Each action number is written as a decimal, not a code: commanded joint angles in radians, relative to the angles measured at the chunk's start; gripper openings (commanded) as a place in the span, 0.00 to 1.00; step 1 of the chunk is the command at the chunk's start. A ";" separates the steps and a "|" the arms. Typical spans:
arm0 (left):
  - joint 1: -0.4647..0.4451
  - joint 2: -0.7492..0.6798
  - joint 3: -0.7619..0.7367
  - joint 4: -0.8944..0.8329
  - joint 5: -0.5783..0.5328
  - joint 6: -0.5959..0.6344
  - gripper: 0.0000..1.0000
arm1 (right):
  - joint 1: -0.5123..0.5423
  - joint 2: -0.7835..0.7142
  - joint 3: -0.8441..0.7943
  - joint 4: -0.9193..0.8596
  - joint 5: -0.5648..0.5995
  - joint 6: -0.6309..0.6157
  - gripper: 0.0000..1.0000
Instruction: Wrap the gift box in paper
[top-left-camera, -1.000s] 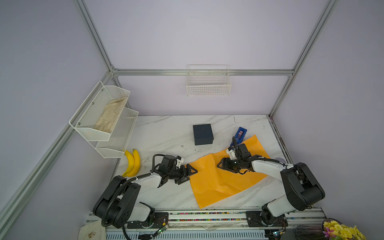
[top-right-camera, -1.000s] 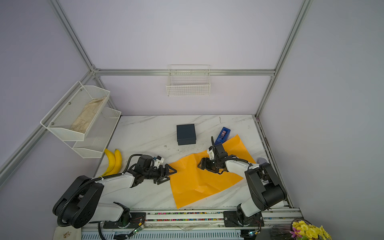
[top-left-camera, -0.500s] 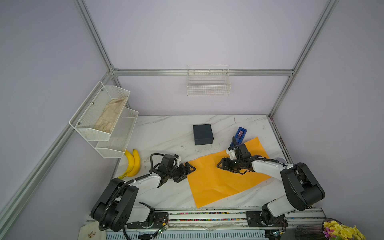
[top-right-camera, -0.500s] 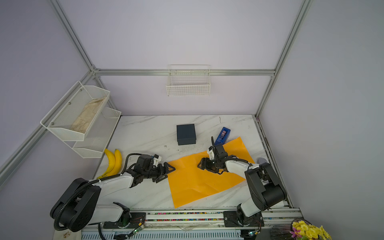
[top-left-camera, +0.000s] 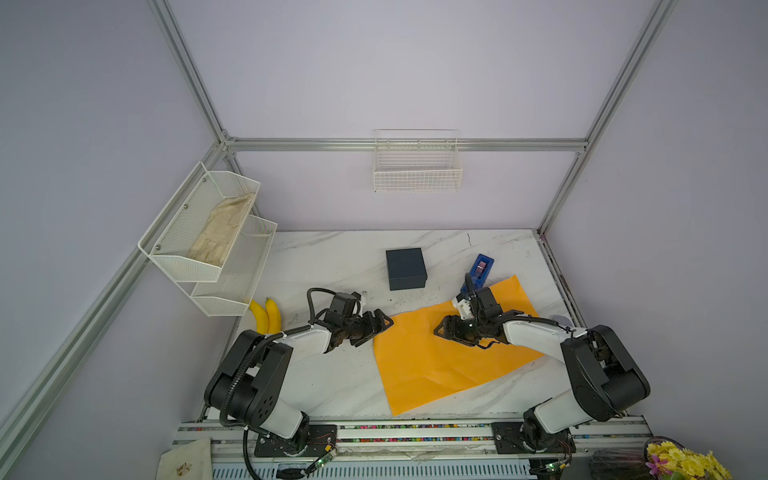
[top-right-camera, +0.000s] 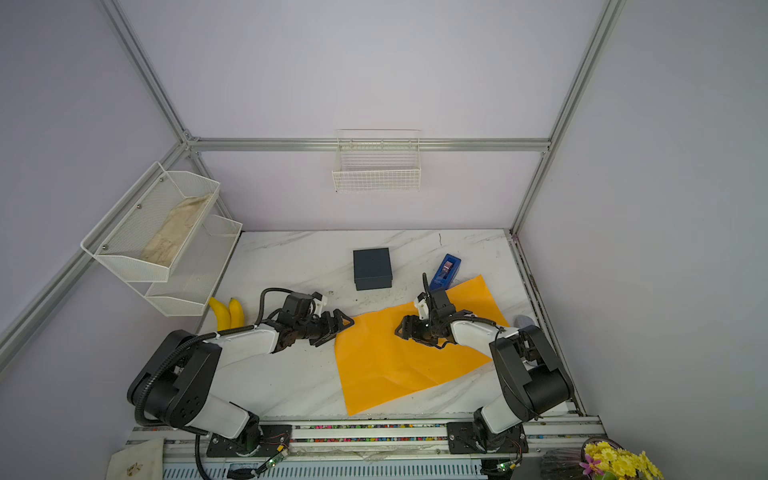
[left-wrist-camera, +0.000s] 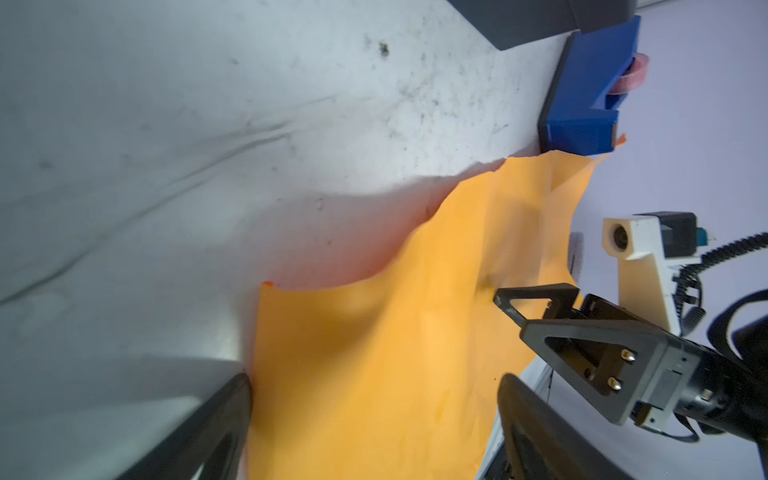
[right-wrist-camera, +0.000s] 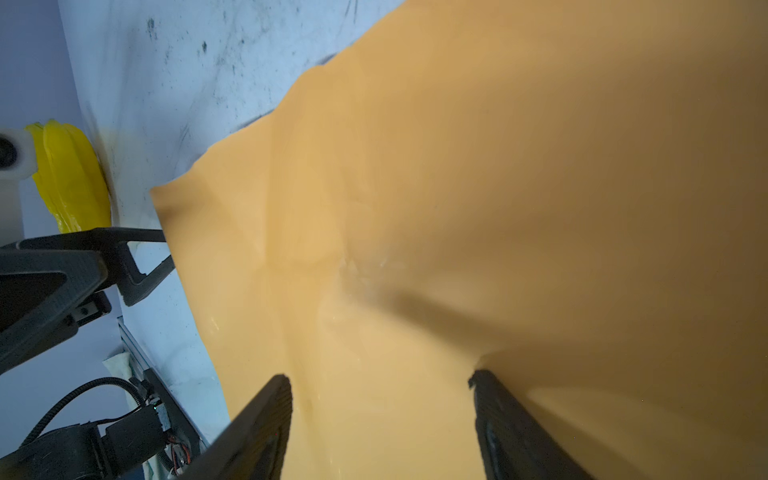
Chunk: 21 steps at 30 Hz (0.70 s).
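The orange-yellow paper (top-left-camera: 449, 357) (top-right-camera: 407, 361) lies lightly creased on the marble table, right of centre. The dark navy gift box (top-left-camera: 406, 269) (top-right-camera: 372, 268) stands on bare table behind the paper, apart from it. My left gripper (top-left-camera: 381, 329) (top-right-camera: 343, 327) is open at the paper's far-left corner. In the left wrist view the paper (left-wrist-camera: 374, 332) spans the gap of the left gripper (left-wrist-camera: 374, 386). My right gripper (top-left-camera: 441, 330) (top-right-camera: 402, 330) (right-wrist-camera: 380, 380) is open, low over the middle of the paper (right-wrist-camera: 478, 187), holding nothing.
A bright blue tape dispenser (top-left-camera: 480, 269) (top-right-camera: 446, 270) (left-wrist-camera: 590, 91) stands at the paper's far edge. Two bananas (top-left-camera: 266, 318) (top-right-camera: 228, 313) lie at the table's left edge under a white wire shelf (top-left-camera: 208, 249). A wire basket (top-left-camera: 417, 166) hangs on the back wall.
The paper's left part has settled flatter on the table. My left gripper has drifted slightly toward the back at the paper's corner. The right arm has barely moved.
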<state>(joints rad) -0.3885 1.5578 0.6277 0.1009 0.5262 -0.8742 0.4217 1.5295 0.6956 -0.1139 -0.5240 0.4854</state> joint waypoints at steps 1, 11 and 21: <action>0.006 0.058 -0.045 0.054 0.084 -0.042 0.91 | 0.012 0.004 -0.034 -0.069 0.008 0.011 0.72; 0.016 -0.065 -0.164 0.091 0.171 -0.061 0.92 | 0.012 0.011 -0.023 -0.081 0.009 0.009 0.72; -0.018 -0.282 -0.206 -0.088 0.085 -0.041 0.61 | 0.011 0.020 -0.010 -0.085 0.006 0.010 0.71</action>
<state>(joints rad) -0.4046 1.3243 0.4271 0.1024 0.6567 -0.9440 0.4221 1.5288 0.6956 -0.1154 -0.5228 0.4858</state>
